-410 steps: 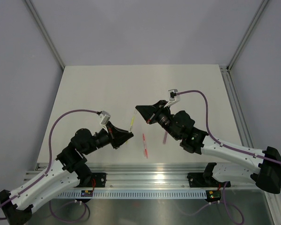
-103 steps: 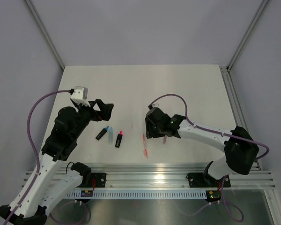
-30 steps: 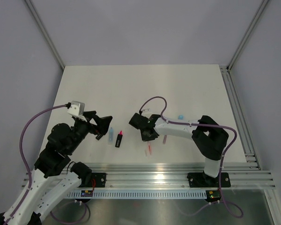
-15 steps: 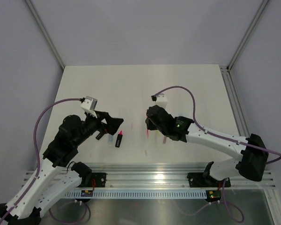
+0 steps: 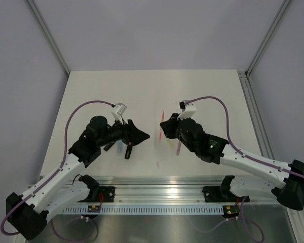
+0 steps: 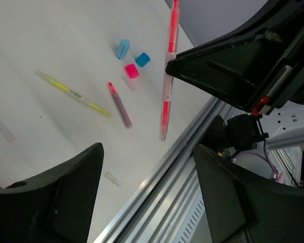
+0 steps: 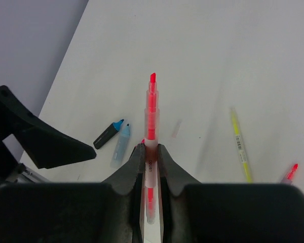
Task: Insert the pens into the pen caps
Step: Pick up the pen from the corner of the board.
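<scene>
Gripping a thin red-pink pen [image 7: 151, 119] around its middle, the right fingers [image 7: 133, 164] are clamped on the barrel. The pen's chisel tip juts out well past them, and it is held up off the white table [image 5: 202, 96]. The left fingers [image 6: 55, 192] are spread wide with nothing between them. In the top view they point toward the held pen, near it but not touching. Between them, the left wrist view shows a thin yellow pen [image 6: 73, 94] lying flat on the table. A thin purplish pen with a red tip [image 6: 120, 105] lies just beside it. Beyond those two sit three stubby plastic caps in a close cluster: a bright pink cap [image 6: 131, 71], a blue cap [image 6: 142, 59] just beside it, and a light-blue cap [image 6: 122, 48] slightly apart. The right wrist view shows a short black marker with a blue tip [image 7: 107, 134] lying beside a short pale-blue marker [image 7: 120, 144], both near the left arm's end. In the top view another short black marker [image 5: 127, 152] lies just below the left fingers.
</scene>
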